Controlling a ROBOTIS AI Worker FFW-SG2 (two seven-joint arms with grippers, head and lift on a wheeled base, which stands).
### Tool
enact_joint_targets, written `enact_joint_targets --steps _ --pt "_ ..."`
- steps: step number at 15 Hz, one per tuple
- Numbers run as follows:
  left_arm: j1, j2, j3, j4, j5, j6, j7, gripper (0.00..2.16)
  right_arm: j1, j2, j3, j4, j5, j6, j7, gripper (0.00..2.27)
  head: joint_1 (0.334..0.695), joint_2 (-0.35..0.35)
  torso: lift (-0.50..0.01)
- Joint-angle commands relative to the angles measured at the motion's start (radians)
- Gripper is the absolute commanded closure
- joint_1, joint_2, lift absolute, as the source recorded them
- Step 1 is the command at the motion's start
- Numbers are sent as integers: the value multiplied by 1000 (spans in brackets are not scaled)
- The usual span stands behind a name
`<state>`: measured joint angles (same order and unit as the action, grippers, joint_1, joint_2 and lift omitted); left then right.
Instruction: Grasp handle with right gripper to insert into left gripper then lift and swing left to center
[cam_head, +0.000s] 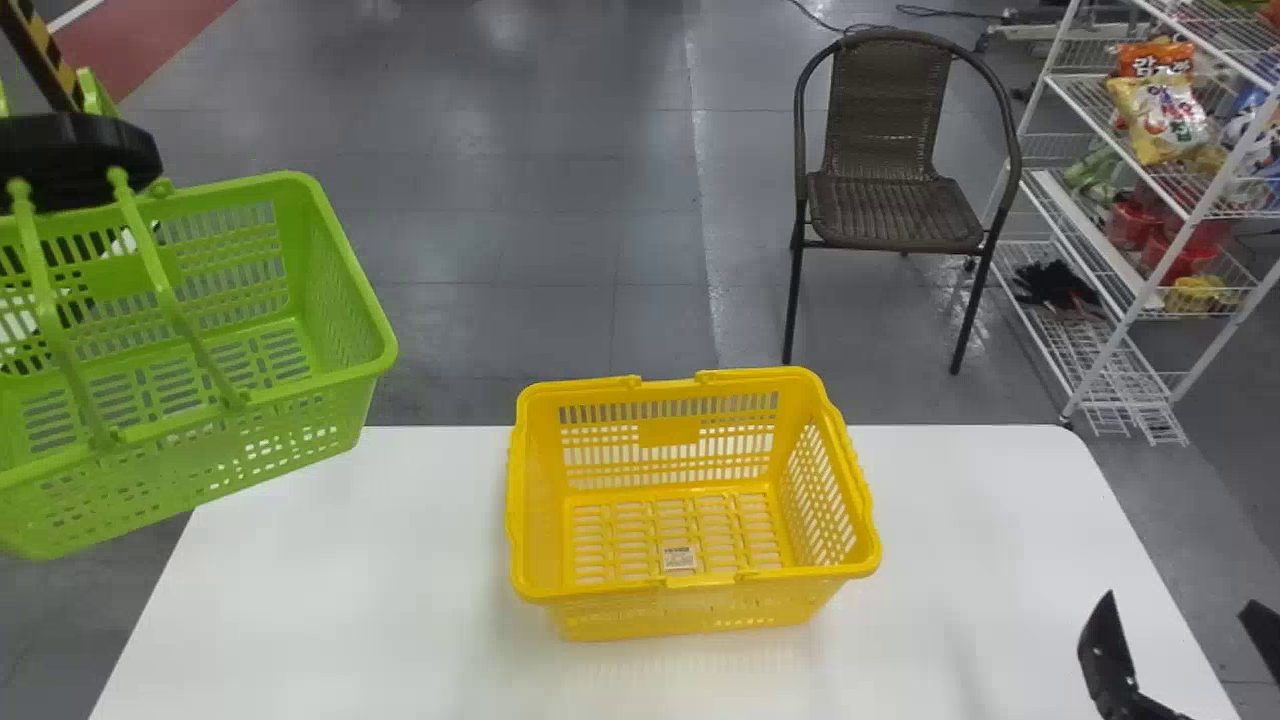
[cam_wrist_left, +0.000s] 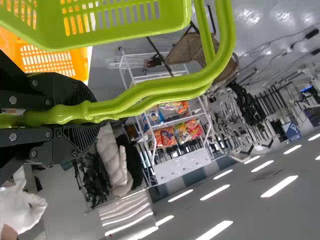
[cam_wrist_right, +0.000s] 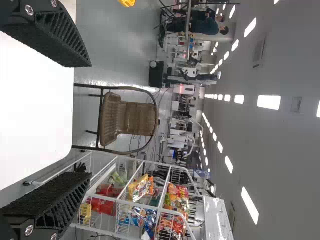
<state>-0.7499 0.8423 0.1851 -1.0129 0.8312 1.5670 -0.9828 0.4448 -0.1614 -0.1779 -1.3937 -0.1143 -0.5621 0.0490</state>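
Green basket (cam_head: 345, 415): we have it hanging at our left, over the table's far left corner in the head view, slightly tilted.
Handles (cam_wrist_left: 150, 92): together in our left gripper (cam_head: 85, 165), its fingers closed around them.
Right gripper (cam_head: 1185, 655): we hold it by the table's right side, fingers spread apart.
Yellow basket (cam_head: 690, 600): upright mid-table (cam_head: 330, 600).
Beyond: wicker chair (cam_head: 890, 210); wire shelf (cam_head: 1150, 290) right, bearing snack bags (cam_head: 1160, 115).

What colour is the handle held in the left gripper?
The handle in the left gripper is bright yellow-green, seen best in the left wrist view.
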Motion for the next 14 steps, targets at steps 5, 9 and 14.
enact_joint_targets --steps 5,9,14 --pt "537 14 370 -326 80 4 -17 2061 0 -1 -6 2 -1 0 0 16 695 97 0" --pt "876 -45 587 -563 163 4 -17 2061 0 -3 -15 4 -1 0 -1 16 695 109 0" --pt "1140 -196 694 -820 203 4 -27 2061 -14 -6 -17 2 1 6 -1 16 695 71 0"
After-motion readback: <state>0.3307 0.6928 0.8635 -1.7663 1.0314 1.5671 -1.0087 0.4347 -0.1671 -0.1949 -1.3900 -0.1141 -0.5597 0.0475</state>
